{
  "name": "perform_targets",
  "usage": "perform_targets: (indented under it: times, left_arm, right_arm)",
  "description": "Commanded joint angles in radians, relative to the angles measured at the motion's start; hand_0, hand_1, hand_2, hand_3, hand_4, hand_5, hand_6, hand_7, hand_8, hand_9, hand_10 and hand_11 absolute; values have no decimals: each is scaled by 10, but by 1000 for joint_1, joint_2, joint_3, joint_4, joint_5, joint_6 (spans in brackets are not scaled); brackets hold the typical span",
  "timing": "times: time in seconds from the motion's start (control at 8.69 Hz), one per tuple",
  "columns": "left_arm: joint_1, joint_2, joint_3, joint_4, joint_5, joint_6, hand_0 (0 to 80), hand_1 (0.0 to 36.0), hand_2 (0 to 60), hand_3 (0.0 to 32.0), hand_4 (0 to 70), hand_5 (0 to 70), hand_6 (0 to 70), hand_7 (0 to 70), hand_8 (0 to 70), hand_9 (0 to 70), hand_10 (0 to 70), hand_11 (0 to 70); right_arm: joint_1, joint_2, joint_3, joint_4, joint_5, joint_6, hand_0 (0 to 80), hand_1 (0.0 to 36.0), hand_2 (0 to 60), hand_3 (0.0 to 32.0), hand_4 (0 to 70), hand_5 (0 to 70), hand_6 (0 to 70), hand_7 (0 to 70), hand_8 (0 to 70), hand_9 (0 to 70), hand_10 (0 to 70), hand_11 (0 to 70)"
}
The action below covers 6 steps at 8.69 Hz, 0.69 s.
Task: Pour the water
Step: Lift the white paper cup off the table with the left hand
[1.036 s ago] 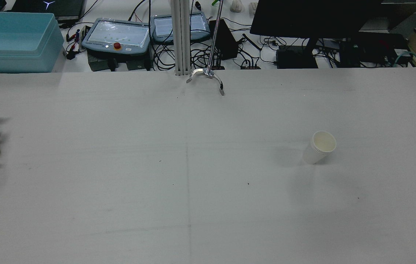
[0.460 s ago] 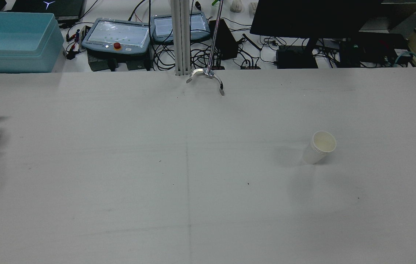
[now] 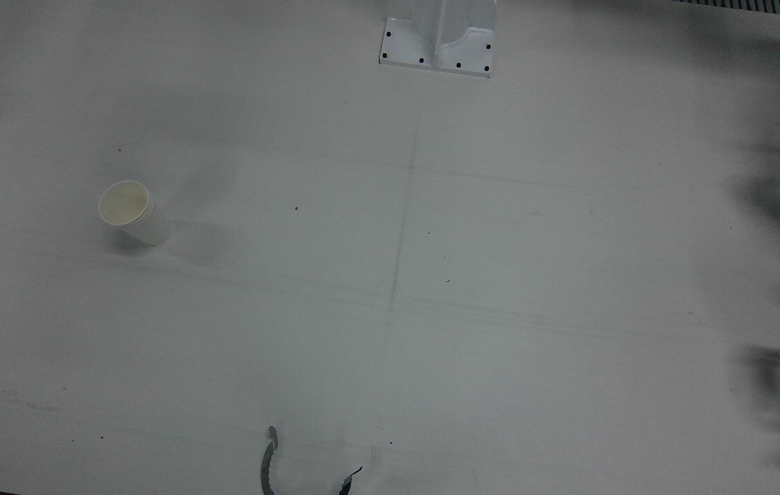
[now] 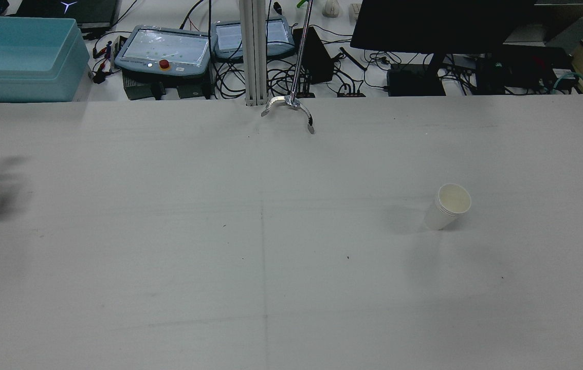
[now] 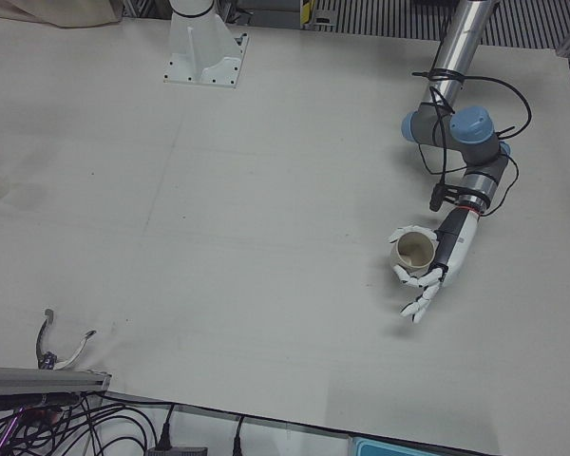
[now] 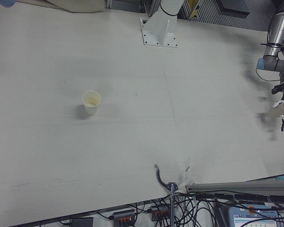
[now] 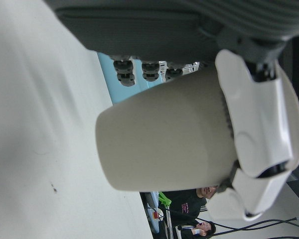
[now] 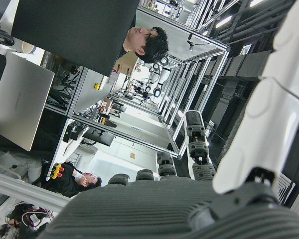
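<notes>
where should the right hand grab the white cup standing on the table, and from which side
Probably around the side wall of the white paper cup, at mid-height, coming in level from the side. It stands upright with its mouth open, alone on the table, so no side is blocked; wrapping the wall keeps the mouth free for pouring.

Two paper cups are counted: a beige cup [image 5: 412,255] and a white cup [image 4: 448,206]. Two teach pendants [image 4: 164,50] and one blue bin [image 4: 19,57] are seen.

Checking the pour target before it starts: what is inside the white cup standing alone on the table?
The white cup shows only a pale yellowish inner bottom; no visible contents, though clear water cannot be ruled out.
</notes>
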Motion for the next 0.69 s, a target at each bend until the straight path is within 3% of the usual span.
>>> perform_targets:
  times: [0.0, 0.12, 0.58]
  left_arm:
    - [1, 4, -93, 76, 5, -7, 498, 360, 600, 0, 700, 700, 102, 171, 51, 75, 63, 108]
    - [0, 7, -104, 82, 8, -7, 503, 360, 600, 0, 700, 700, 104, 173, 54, 77, 63, 108]
    - [6, 9, -131, 113, 10, -7, 515, 360, 600, 0, 700, 700, 107, 180, 56, 81, 66, 115]
  right_arm:
    - [-89, -23, -44, 69, 103, -115, 512, 116, 0, 0, 128, 112, 30, 77, 0, 1, 0, 0]
    - [-137, -28, -76, 121, 108, -116, 509, 115, 0, 0, 86, 89, 0, 8, 0, 0, 0, 0]
    - [-402, -19, -69, 166, 163, -119, 501, 103, 0, 0, 64, 79, 0, 0, 0, 0, 15, 39]
